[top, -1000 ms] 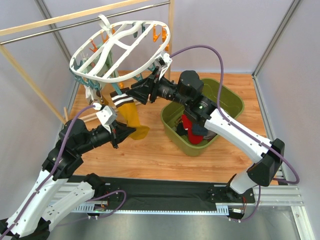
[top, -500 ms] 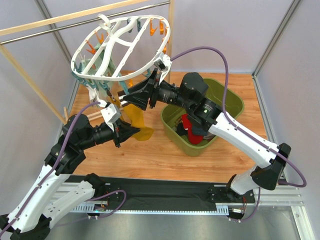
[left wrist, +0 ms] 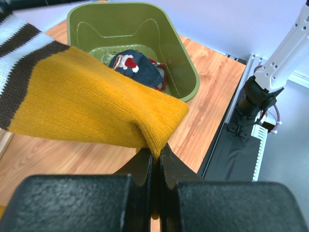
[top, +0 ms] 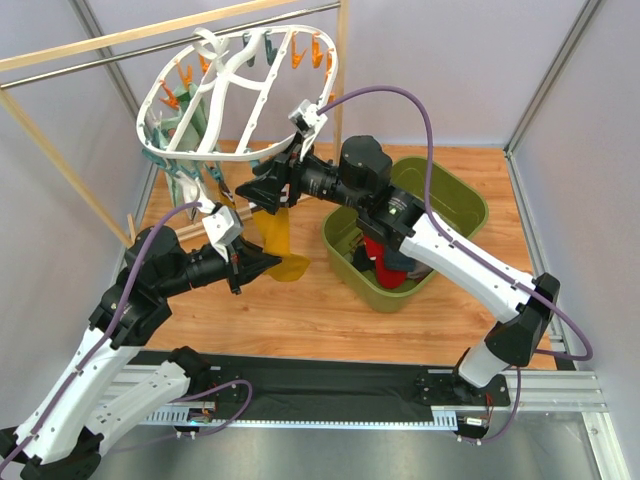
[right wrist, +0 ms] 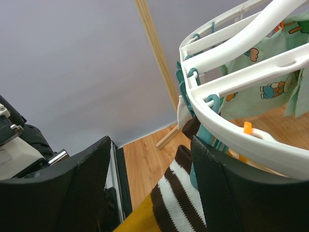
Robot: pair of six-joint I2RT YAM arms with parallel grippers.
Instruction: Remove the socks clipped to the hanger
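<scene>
The white oval hanger (top: 250, 85) hangs tilted from the rail, with a mint green printed sock (right wrist: 260, 82) and teal clips (right wrist: 192, 92) on it. A mustard sock (top: 275, 232) with a brown-and-white striped cuff (right wrist: 181, 193) hangs below its near rim. My left gripper (top: 270, 262) is shut on the sock's toe (left wrist: 161, 130), pinched between the jaws (left wrist: 155, 155). My right gripper (top: 246, 190) stands open just under the hanger rim (right wrist: 231, 104). The striped cuff lies between its fingers (right wrist: 89, 186). I cannot tell whether a clip holds the cuff.
A green bin (top: 462, 200) stands to the right on the wooden floor and holds several socks (top: 385, 260), also seen from the left wrist (left wrist: 133, 63). The wood and metal rail (top: 150, 35) crosses the top. Grey walls close in on both sides.
The right gripper opened wider and shifted slightly left under the hanger rim. The hanger tipped further up. The left gripper stayed shut on the sock's toe.
</scene>
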